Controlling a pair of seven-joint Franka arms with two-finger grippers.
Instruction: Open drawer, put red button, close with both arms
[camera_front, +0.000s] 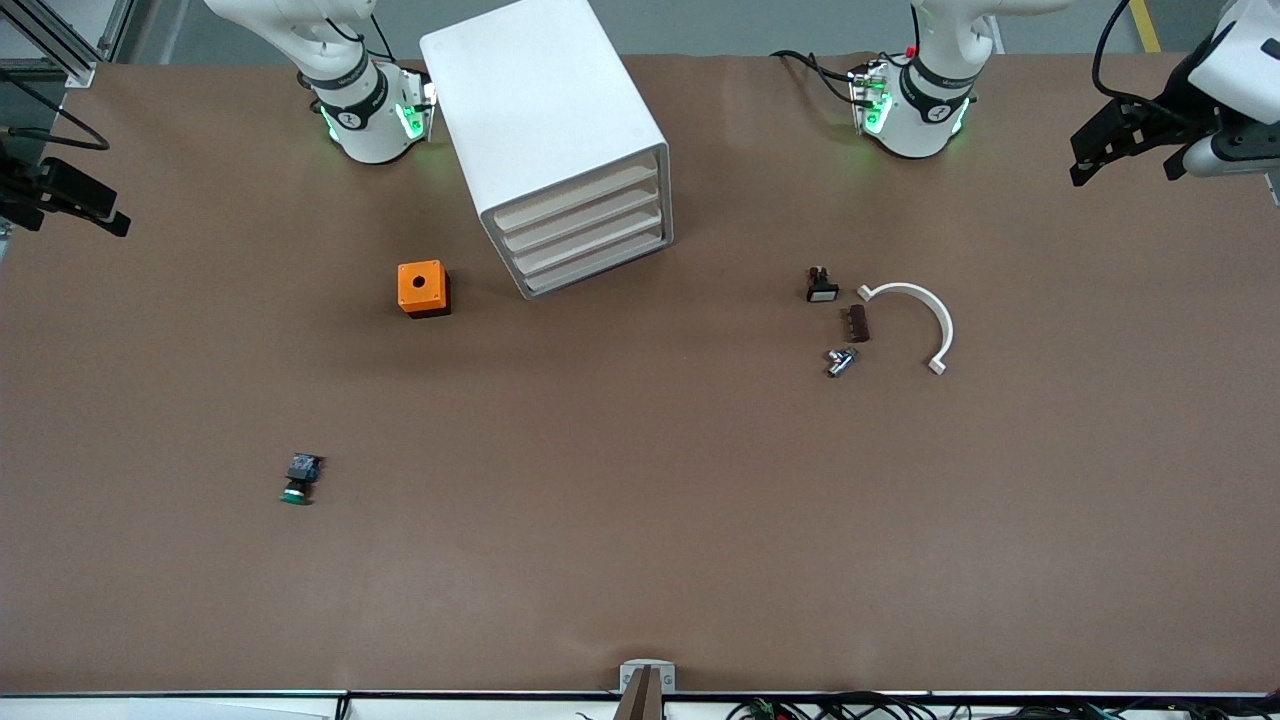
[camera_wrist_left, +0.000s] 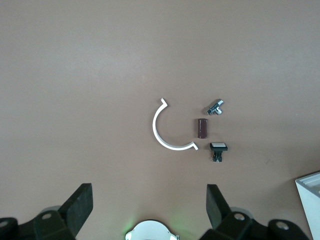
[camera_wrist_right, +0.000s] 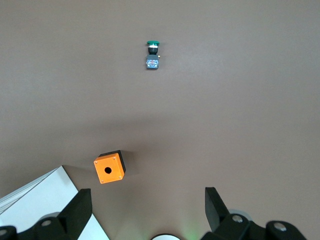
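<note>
The white cabinet (camera_front: 545, 110) stands between the two arm bases, and its four cream-fronted drawers (camera_front: 585, 232) are all shut. A corner of it shows in the left wrist view (camera_wrist_left: 311, 197) and in the right wrist view (camera_wrist_right: 35, 202). No red button shows in any view. My left gripper (camera_front: 1092, 150) hangs open and empty over the table's edge at the left arm's end; its own view (camera_wrist_left: 149, 202) shows its jaws wide apart. My right gripper (camera_front: 85, 205) hangs open and empty at the right arm's end, jaws also wide apart in its own view (camera_wrist_right: 145, 202).
A green-capped button (camera_front: 299, 478) (camera_wrist_right: 152, 55) lies near the front camera toward the right arm's end. An orange box with a hole (camera_front: 423, 288) (camera_wrist_right: 109, 167) sits beside the cabinet. A white-capped switch (camera_front: 822, 285), brown block (camera_front: 858, 323), metal fitting (camera_front: 841, 360) and white arc (camera_front: 915, 318) lie toward the left arm's end.
</note>
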